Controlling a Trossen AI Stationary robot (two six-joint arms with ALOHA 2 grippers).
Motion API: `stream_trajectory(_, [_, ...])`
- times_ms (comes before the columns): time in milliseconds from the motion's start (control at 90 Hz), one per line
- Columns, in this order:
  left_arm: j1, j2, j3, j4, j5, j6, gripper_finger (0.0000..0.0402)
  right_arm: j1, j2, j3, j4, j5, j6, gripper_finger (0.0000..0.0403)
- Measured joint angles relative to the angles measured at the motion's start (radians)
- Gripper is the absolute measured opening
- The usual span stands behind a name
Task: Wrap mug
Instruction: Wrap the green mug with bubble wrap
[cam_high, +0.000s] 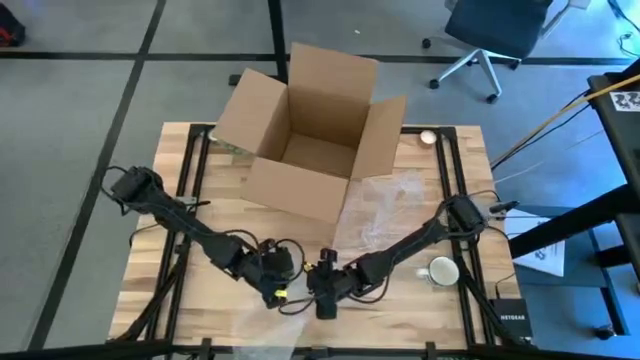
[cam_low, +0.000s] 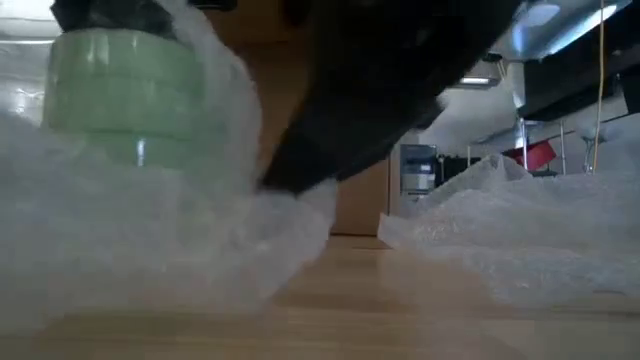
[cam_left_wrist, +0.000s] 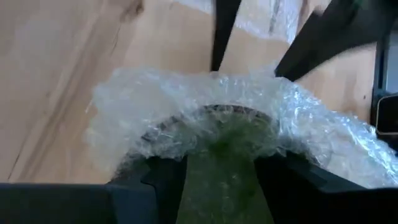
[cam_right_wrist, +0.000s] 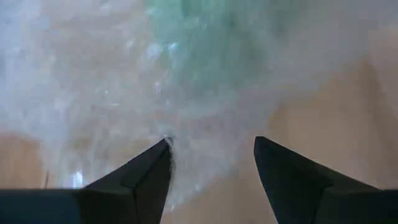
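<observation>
Nearby, open cardboard box (cam_high: 305, 135), white mug (cam_high: 441, 270)

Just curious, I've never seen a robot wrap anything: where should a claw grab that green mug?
By its sides through the bubble wrap, I'd guess. The green mug stands upright, and the left claw already straddles it. Its handle isn't visible.
</observation>
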Motion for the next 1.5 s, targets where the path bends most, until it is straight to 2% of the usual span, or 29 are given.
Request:
stream_trajectory(111, [0.003, -0.002, -0.002, -0.001, -0.009, 0.005, 0.0170, -0.020, 0.049, 0.000, 0.132, -0.006, -0.012, 0.0211])
stream_trajectory(222, [0.018, -0.003, 0.003, -0.027, -0.008, 0.034, 0.0170, -0.045, 0.060, -0.001, 0.162, 0.038, -0.048, 0.0211])
stream_trajectory(389, [0.045, -0.008, 0.010, -0.163, -0.034, 0.049, 0.0170, -0.111, 0.063, -0.003, 0.186, 0.096, -0.139, 0.0211])
stream_trajectory(533, [0.063, -0.021, 0.012, -0.308, -0.043, -0.009, 0.0170, -0.171, 0.064, -0.004, 0.233, 0.110, -0.155, 0.0211])
stream_trajectory(622, [0.074, -0.026, 0.012, -0.340, -0.042, -0.020, 0.0170, -0.198, 0.063, -0.003, 0.236, 0.097, -0.179, 0.0211])
stream_trajectory(744, [0.078, -0.037, 0.011, -0.334, -0.042, -0.015, 0.0170, -0.205, 0.031, -0.001, 0.139, 0.008, -0.189, 0.0211])
stream_trajectory(889, [0.078, -0.049, 0.007, -0.332, -0.046, -0.023, 0.0170, -0.164, -0.055, 0.000, -0.034, -0.095, -0.188, 0.0211])
stream_trajectory(1033, [0.076, -0.049, 0.006, -0.331, -0.047, -0.026, 0.0170, -0.079, -0.128, 0.002, -0.191, -0.106, -0.190, 0.0211])
stream_trajectory(1133, [0.077, -0.049, 0.006, -0.329, -0.047, -0.027, 0.0170, 0.005, -0.131, 0.002, -0.211, -0.106, -0.169, 0.0211])
stream_trajectory(1289, [0.077, -0.049, 0.005, -0.323, -0.047, -0.022, 0.0170, 0.105, -0.046, 0.001, -0.101, -0.056, -0.158, 0.0211])
stream_trajectory(1500, [0.077, -0.049, 0.003, -0.281, -0.045, 0.007, 0.0170, 0.095, 0.111, 0.003, 0.193, -0.062, -0.110, 0.0211])
